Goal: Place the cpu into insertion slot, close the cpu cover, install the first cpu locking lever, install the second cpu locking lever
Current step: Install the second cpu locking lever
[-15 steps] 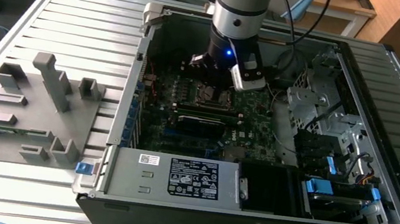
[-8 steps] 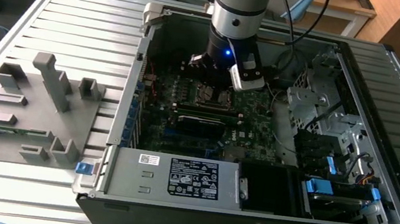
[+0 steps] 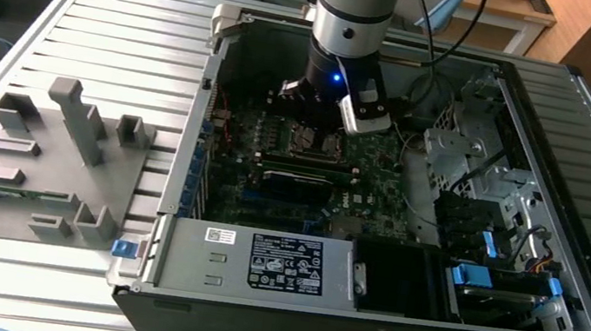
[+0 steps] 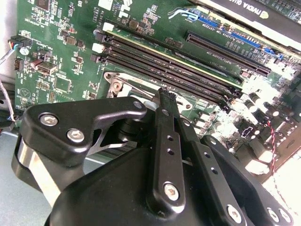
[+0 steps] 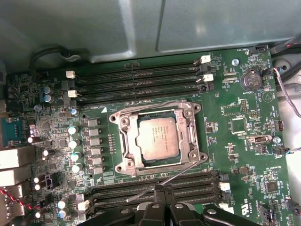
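1. The cpu (image 5: pixel 159 138) lies flat in the insertion slot (image 5: pixel 123 141) at the middle of the first wrist view, its silver-grey top showing through the window of the cpu cover (image 5: pixel 157 108), which lies closed over it.
2. One thin wire locking lever (image 5: pixel 162 181) runs slantwise from the socket's lower right corner down toward the gripper, raised off the board rather than tucked in.
3. The gripper (image 5: pixel 159 189) sits at the bottom centre of that view, its black fingers pressed together at the lever's end; whether they actually pinch the wire cannot be told.
4. Long black memory slots (image 5: pixel 141 82) flank the socket above and below on the green motherboard (image 5: pixel 235 160).
5. In the exterior view the arm (image 3: pixel 353 16) reaches down from the top centre into the open computer case (image 3: pixel 576 172), which lies on a slatted table (image 3: pixel 117 25); a grey fixture block (image 3: pixel 38 162) stands at the frame's left.
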Robot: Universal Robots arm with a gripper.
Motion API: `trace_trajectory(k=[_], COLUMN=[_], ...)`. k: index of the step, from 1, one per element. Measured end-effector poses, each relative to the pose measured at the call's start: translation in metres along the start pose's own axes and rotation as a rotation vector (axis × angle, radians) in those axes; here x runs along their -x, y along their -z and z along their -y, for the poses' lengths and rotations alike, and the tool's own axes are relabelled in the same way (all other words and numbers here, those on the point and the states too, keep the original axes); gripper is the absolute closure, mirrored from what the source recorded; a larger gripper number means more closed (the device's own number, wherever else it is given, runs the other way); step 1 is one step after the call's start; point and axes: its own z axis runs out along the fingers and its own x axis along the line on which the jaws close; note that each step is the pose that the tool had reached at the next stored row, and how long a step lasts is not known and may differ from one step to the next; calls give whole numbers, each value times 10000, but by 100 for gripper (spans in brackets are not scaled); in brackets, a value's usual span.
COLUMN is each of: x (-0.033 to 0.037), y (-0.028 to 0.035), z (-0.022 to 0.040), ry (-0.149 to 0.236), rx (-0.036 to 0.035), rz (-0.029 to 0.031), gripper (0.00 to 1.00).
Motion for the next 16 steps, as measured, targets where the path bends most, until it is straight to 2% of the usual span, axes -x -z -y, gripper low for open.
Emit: trace_trajectory(k=[5, 10, 16], x=[-34, -117, -159], y=[-8, -21, -99], z=[5, 17, 26], ry=[-2, -4, -5], rx=[52, 87, 103], rz=[-6, -13, -15], gripper=[90, 90, 90])
